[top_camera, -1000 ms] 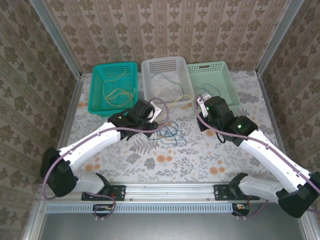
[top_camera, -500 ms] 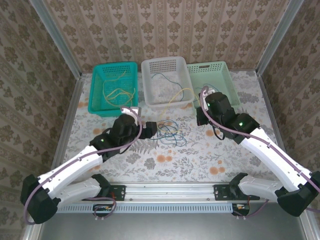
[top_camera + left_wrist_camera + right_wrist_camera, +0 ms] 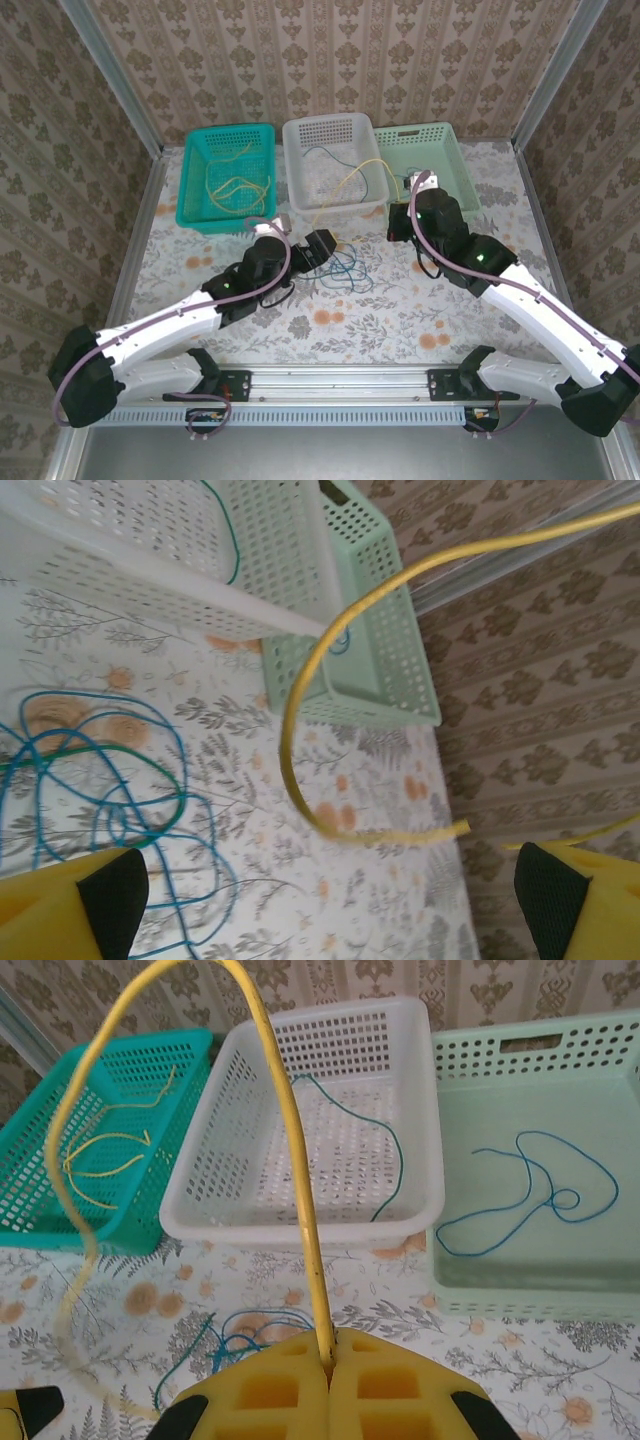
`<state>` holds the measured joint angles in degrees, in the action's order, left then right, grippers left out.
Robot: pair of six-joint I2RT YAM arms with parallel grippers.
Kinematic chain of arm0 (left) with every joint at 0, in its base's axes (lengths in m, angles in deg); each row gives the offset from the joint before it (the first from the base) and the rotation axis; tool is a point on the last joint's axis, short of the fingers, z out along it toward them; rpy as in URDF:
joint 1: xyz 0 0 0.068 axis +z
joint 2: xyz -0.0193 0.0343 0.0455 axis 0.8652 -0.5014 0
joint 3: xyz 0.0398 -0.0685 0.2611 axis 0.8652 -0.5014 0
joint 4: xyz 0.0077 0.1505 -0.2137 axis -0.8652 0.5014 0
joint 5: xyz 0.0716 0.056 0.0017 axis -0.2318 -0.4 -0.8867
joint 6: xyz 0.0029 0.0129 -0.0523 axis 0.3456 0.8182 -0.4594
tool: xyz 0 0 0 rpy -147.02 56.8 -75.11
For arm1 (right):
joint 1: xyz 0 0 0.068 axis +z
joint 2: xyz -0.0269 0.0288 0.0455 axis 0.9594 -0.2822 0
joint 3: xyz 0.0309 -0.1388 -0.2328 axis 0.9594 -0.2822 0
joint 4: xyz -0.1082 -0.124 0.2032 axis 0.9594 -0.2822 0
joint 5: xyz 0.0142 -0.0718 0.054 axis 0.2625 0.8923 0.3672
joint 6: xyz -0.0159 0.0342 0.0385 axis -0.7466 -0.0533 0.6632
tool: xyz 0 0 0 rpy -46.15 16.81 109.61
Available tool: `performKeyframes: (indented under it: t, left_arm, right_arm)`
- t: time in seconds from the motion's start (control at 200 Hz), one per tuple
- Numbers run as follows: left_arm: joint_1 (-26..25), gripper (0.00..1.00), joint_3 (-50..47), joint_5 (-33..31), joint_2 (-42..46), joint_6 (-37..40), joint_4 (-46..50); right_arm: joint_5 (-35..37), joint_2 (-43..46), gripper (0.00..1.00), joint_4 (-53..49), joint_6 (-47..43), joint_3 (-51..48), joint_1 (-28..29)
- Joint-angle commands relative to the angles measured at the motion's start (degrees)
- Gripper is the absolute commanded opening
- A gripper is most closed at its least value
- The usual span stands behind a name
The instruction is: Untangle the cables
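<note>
Cable, yellow [image 3: 291,1145], pinched in right end effector [image 3: 328,1365]; left end effector [image 3: 330,890] spread.

No legible text, labels or numbers anywhere.

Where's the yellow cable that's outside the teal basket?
Right wrist view: pinched in the shut right gripper, the yellow cable arcs up and left before the white basket; its free end dangles near the open left gripper.
</note>
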<state>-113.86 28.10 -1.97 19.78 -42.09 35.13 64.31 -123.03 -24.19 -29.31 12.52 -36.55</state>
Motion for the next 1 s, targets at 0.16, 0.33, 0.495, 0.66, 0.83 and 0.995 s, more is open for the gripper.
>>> performKeyframes:
  t: [0.16,0.33,0.495,0.66,0.83,0.995]
  left_arm:
    - [-1.9,0.97,-1.0,-4.1,-2.9,-8.6,-8.6]
    - [-1.8,0.87,0.9,-4.7,-5.6,-9.1,-11.2]
    - [-1.8,0.83,2.7,-2.9,-10.3,-10.5,-14.5]
    - [-1.1,0.81,3.2,-3.6,-12.8,-10.7,-16.7]
    - [0.3,0.61,4.5,-3.2,-13.5,-9.0,-16.7]
    - [1.4,0.31,4.0,-1.7,-14.2,-9.6,-16.3]
  right_arm:
    - [4.6,0.0,0.00,5.2,2.1,-0.6,1.5]
    - [5.4,-0.4,0.00,5.5,2.8,-0.3,2.4]
    - [6.1,-0.3,0.00,6.1,3.2,-0.2,3.1]
    - [6.4,0.0,0.00,6.0,3.7,-0.3,3.6]
    - [6.5,0.5,0.00,4.9,4.0,-0.6,3.9]
    - [7.0,1.1,0.00,4.6,3.9,-0.8,3.9]
